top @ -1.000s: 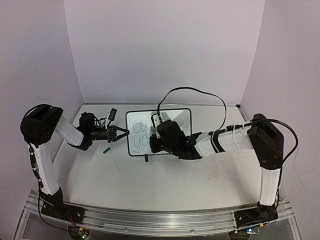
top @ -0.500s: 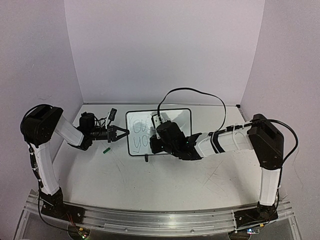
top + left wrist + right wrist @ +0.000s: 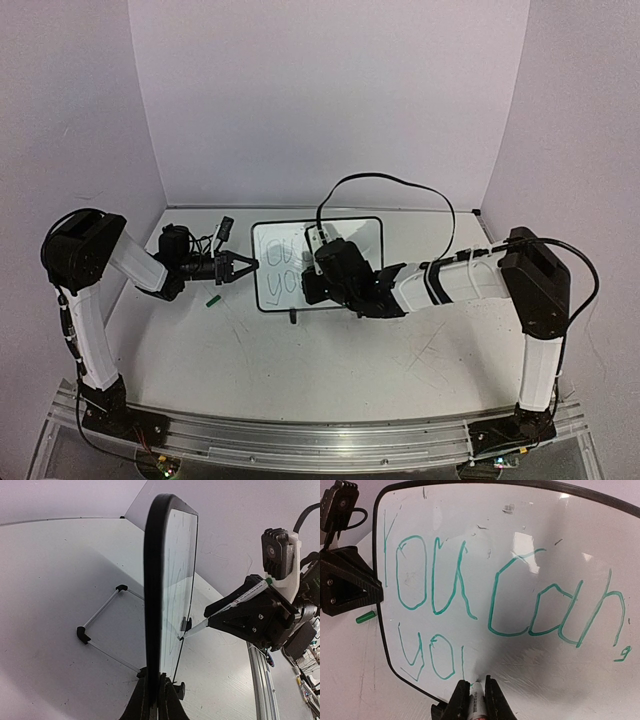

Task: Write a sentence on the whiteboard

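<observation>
The wide, scratched white tabletop [image 3: 300, 370] carries a small rectangular whiteboard [image 3: 365, 233] with a thin black frame. It stands upright on its feet near the middle of the surface's far edge.

The left gripper [image 3: 243, 266] reaches in from the left side. Its black jaws are pressed together on the whiteboard's left rim, bracing it.

The right gripper [image 3: 474, 695] is in front of the board, with its jaws clamped on a slim white marker [image 3: 235, 602]. The marker's tip touches the board face low down, close to the bottom rim.

The sentence [image 3: 505, 600] is in green ink. "You can," fills the upper line. Below it stand "yo" and one upright stroke, where the tip now rests.

A small green marker cap [image 3: 212, 298] lies on the surface just left of the board, toward the left edge.

The step in hand looks like the "u" of the second "you", so the sentence is a little over half done.

The next move probably calls for curving that stroke up into a "u" and then travelling right for "will". The pressure should stay light and the letters clear of the bottom rim, with the left clamp holding the board steady.
</observation>
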Available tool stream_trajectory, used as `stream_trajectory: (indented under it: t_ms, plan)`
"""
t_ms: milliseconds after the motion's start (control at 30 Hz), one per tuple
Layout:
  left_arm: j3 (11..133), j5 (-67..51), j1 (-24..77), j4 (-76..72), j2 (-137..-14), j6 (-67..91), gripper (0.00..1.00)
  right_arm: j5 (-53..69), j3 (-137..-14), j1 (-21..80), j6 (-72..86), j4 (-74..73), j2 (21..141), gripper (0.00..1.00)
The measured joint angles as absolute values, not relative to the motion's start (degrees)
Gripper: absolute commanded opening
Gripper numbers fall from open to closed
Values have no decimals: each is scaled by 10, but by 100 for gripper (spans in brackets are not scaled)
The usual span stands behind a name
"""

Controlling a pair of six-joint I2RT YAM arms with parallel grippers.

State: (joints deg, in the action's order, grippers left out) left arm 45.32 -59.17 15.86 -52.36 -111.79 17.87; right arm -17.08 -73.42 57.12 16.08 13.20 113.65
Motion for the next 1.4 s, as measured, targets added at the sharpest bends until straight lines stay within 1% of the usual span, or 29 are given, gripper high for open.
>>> stream_trajectory:
  t_ms: [1400]
  plan:
    - [453,-589,159,-524,-1118,179,0,-174,-760,559,138,128,1131,0]
